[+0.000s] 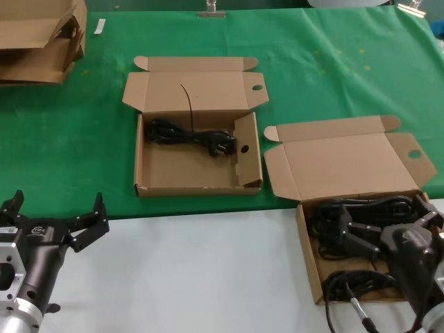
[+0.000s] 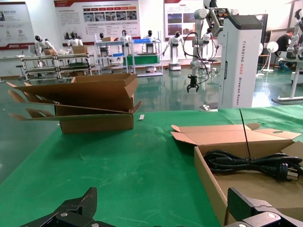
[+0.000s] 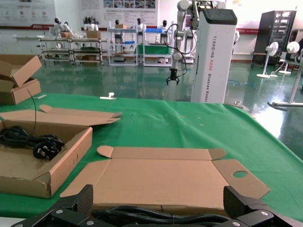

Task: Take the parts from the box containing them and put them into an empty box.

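Observation:
The box containing the parts [image 1: 309,250] stands at the front right, its lid [image 1: 347,163] laid back. Several coiled black cords [image 1: 361,208] lie in it. My right gripper [image 1: 388,223] hangs open just above them; the right wrist view shows the cords [image 3: 151,215] between its spread fingers [image 3: 85,198]. The other box [image 1: 187,173], in the middle of the green cloth, holds one black cord [image 1: 191,137] along its far wall. My left gripper [image 1: 55,211] is open over the white table at the front left, with nothing in it, short of that box's near corner [image 2: 208,175].
A stack of open cardboard [image 1: 38,38] boxes sits at the far left corner of the green cloth [image 1: 69,139]. A thin black tie [image 1: 187,104] sticks up from the cord in the middle box. White tabletop [image 1: 194,270] runs along the front.

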{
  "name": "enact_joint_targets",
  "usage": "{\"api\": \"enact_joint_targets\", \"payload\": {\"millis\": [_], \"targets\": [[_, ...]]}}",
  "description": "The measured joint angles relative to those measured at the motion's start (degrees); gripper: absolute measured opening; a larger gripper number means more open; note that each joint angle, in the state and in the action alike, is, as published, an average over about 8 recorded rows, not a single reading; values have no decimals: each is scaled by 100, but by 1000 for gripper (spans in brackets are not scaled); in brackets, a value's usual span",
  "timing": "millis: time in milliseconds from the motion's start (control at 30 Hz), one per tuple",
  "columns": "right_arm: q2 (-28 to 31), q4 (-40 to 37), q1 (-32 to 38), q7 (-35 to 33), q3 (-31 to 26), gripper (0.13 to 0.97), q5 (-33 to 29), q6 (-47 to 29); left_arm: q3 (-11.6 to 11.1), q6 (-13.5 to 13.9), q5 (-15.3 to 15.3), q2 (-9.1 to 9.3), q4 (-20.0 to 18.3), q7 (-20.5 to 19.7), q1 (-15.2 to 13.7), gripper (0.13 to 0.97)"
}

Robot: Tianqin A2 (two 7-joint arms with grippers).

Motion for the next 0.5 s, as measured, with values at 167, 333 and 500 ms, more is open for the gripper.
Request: {"api": "enact_joint_targets", "payload": {"millis": [167,333,500], "targets": [[0,0,0,0,0,966,0,0,0,0,0,0,0,0,0,966],[0,0,0,0,0,966,0,0,0,0,0,0,0,0,0,966],[0,0,0,0,0,966,0,0,0,0,0,0,0,0,0,966]]}}
